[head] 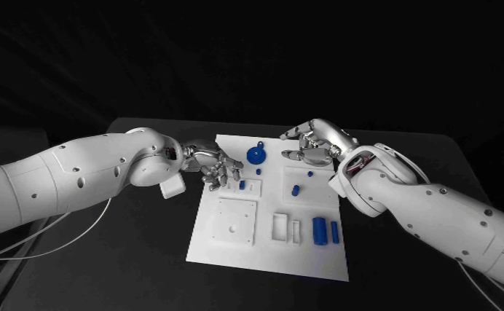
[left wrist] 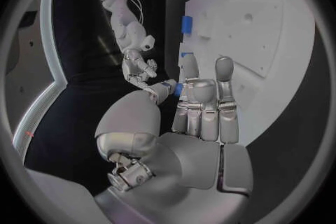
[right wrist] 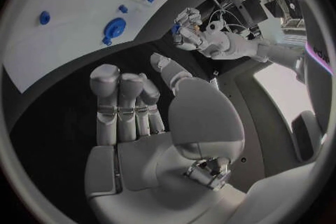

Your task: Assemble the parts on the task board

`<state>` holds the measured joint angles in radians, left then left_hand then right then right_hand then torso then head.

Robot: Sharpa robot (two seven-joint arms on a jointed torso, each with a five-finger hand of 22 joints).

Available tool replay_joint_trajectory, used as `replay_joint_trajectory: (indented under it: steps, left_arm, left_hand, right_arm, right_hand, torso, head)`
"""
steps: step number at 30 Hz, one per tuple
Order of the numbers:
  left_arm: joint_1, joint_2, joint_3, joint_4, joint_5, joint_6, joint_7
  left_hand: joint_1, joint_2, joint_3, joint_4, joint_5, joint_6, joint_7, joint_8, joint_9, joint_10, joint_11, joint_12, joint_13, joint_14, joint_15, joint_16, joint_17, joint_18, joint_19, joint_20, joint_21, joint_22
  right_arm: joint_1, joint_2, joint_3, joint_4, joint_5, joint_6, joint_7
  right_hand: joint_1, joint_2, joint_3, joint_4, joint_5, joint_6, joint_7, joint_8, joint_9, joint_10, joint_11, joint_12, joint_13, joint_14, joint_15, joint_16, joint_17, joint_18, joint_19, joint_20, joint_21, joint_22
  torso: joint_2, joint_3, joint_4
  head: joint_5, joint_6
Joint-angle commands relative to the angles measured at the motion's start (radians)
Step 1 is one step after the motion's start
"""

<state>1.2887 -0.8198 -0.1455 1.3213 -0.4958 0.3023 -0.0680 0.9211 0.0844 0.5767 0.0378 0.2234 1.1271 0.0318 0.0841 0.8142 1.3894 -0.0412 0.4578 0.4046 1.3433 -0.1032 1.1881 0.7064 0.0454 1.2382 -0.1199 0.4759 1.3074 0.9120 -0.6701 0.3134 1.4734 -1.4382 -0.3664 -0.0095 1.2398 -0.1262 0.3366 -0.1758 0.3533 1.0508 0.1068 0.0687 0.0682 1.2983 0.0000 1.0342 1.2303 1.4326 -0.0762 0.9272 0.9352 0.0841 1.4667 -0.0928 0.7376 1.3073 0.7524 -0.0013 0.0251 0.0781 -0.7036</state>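
The black tabletop (head: 126,267) carries the white task board (head: 275,253) at its middle, bare dark surface on both sides; the left hand (head: 215,165) sits at the board's left edge, and its wrist view shows a small blue part (left wrist: 170,88) pinched between thumb and fingers (left wrist: 189,75); the right hand (head: 315,143) hovers past the far edge, fingers (right wrist: 115,101) bent, not all close together, empty; other blue parts, among them a round disc (head: 256,155) and a cylinder (head: 319,227), rest on the board.

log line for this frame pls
left hand: pinches small blue part at task board edge | right hand: open, holds nothing | round blue part: on board
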Motion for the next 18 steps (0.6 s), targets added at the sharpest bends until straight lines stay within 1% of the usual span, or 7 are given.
replay_joint_trajectory:
  steps: [1, 2, 5, 8, 12, 16, 18]
  left_arm:
    - [0.002, -0.001, 0.001, -0.002, 0.15, 0.129, 0.089]
    - [0.002, -0.002, 0.001, -0.002, 0.164, 0.141, 0.093]
    - [0.003, -0.005, 0.001, -0.002, 0.209, 0.192, 0.104]
    - [0.003, -0.006, 0.001, -0.001, 0.236, 0.235, 0.11]
    - [0.003, -0.008, 0.001, 0.002, 0.274, 0.282, 0.107]
    - [0.003, -0.009, 0.001, 0.003, 0.294, 0.319, 0.101]
    - [0.003, -0.01, 0.001, 0.003, 0.298, 0.336, 0.097]
  left_hand:
    - [-0.013, 0.001, 0.185, -0.195, -0.001, 0.003, -0.003, -0.002, 0.001, -0.009, -0.001, 0.007, 0.0, -0.008, 0.0, 0.004, -0.001, -0.002, -0.008, -0.002, -0.004, 0.019]
    - [-0.013, 0.001, 0.185, -0.195, -0.001, 0.003, -0.004, -0.002, 0.001, -0.009, -0.001, 0.007, 0.0, -0.008, 0.0, 0.005, 0.0, -0.003, -0.008, -0.002, -0.004, 0.019]
    - [-0.028, 0.01, 0.184, -0.214, 0.004, 0.005, -0.004, -0.006, 0.003, -0.01, -0.001, 0.008, 0.0, -0.01, 0.0, 0.012, 0.004, -0.003, -0.011, -0.002, -0.001, 0.02]
    - [-0.033, 0.013, 0.184, -0.223, 0.008, 0.007, -0.004, -0.007, 0.004, -0.01, -0.002, 0.009, 0.0, -0.012, 0.0, 0.014, 0.004, -0.002, -0.012, -0.002, 0.001, 0.02]
    - [-0.039, 0.018, 0.184, -0.235, 0.011, 0.009, -0.003, -0.01, 0.003, -0.013, -0.001, 0.008, -0.001, -0.018, 0.001, 0.018, 0.005, -0.002, -0.019, -0.001, 0.004, 0.02]
    - [-0.043, 0.021, 0.183, -0.242, 0.013, 0.011, -0.004, -0.011, 0.004, -0.014, -0.001, 0.008, 0.0, -0.02, 0.001, 0.021, 0.006, -0.002, -0.022, -0.001, 0.008, 0.02]
    - [-0.045, 0.022, 0.182, -0.245, 0.014, 0.012, -0.004, -0.013, 0.003, -0.014, -0.001, 0.009, 0.0, -0.021, 0.002, 0.023, 0.008, -0.002, -0.024, -0.001, 0.009, 0.02]
  right_arm:
    - [-0.002, 0.002, -0.009, 0.019, -0.061, -0.036, 0.074]
    - [-0.002, 0.002, -0.014, 0.023, -0.064, -0.039, 0.078]
    - [-0.002, 0.005, -0.03, 0.042, -0.074, -0.048, 0.098]
    - [-0.002, 0.008, -0.04, 0.057, -0.081, -0.058, 0.112]
    - [-0.003, 0.01, -0.047, 0.071, -0.085, -0.068, 0.125]
    - [-0.004, 0.011, -0.051, 0.084, -0.083, -0.086, 0.14]
    - [-0.005, 0.011, -0.052, 0.09, -0.076, -0.098, 0.147]
  right_hand:
    - [-0.001, 0.008, -0.001, -0.007, 0.001, 0.009, -0.001, -0.006, -0.001, 0.0, -0.007, 0.003, 0.002, 0.008, -0.001, 0.002, 0.001, 0.001, 0.054, -0.005, 0.002, 0.036]
    - [-0.001, 0.008, -0.003, -0.009, 0.001, 0.009, -0.001, -0.006, -0.001, 0.0, -0.007, 0.003, 0.002, 0.008, 0.0, 0.002, 0.001, 0.0, 0.054, -0.005, 0.003, 0.036]
    - [-0.002, 0.01, -0.008, -0.013, 0.001, 0.01, -0.001, -0.006, -0.001, 0.0, -0.007, 0.002, 0.001, 0.008, 0.0, 0.001, 0.0, 0.0, 0.054, -0.005, 0.002, 0.038]
    - [0.0, 0.013, -0.015, -0.017, 0.001, 0.01, -0.001, -0.007, -0.001, 0.0, -0.007, 0.001, 0.001, 0.009, 0.001, 0.002, 0.001, 0.0, 0.054, -0.004, 0.003, 0.039]
    - [0.0, 0.012, -0.017, -0.019, 0.001, 0.01, -0.001, -0.006, -0.001, 0.0, -0.007, 0.0, 0.001, 0.009, 0.001, 0.001, 0.001, 0.0, 0.054, -0.004, 0.002, 0.039]
    - [-0.001, 0.016, -0.03, -0.021, 0.0, 0.01, -0.002, -0.006, -0.001, 0.001, -0.007, 0.0, 0.0, 0.009, 0.0, 0.002, 0.002, 0.0, 0.054, -0.004, 0.003, 0.041]
    - [-0.001, 0.019, -0.038, -0.021, -0.001, 0.01, -0.002, -0.006, -0.001, 0.0, -0.007, -0.001, 0.0, 0.009, 0.0, 0.002, 0.002, 0.0, 0.055, -0.005, 0.002, 0.041]
  torso:
    - [0.0, 0.0002, 0.0001]
    - [0.0, 0.0002, 0.0002]
    - [0.0, 0.0003, 0.0003]
    - [0.0, 0.0003, 0.0008]
    - [0.0, 0.0002, 0.0002]
    - [0.0, 0.0006, 0.0005]
    - [0.0, 0.0007, 0.0006]
  head:
    - [-0.001, 0.004]
    - [-0.001, 0.004]
    - [-0.001, 0.007]
    - [-0.001, 0.009]
    - [-0.003, 0.012]
    - [-0.002, 0.017]
    - [-0.002, 0.018]
